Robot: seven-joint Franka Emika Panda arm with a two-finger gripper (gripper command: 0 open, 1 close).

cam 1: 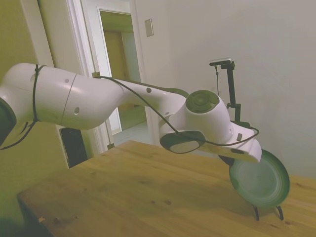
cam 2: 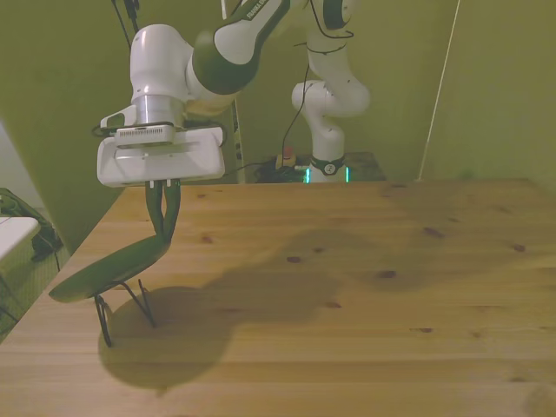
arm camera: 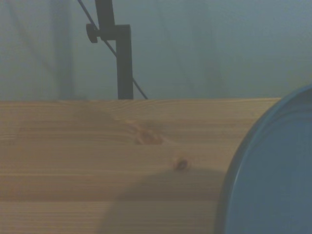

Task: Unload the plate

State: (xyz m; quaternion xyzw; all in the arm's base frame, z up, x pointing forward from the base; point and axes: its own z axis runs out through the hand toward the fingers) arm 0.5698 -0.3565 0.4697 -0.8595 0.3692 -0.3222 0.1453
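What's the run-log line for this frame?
phase: grasp at stand | gripper: shut on plate rim | plate: tilted, held just above wire stand | table: nothing else on it

Robot lab: Franka arm [cam 2: 234,43] at wooden table [cam 2: 365,287].

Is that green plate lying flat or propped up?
Neither, tilted: the gripper holds the plate just above the wire stand.

The arm [cam 1: 98,101] has smooth white rounded shells with dark joint bands. A black cable [cam 1: 148,106] runs along it. Its wrist carries a flat white block [cam 2: 159,159].
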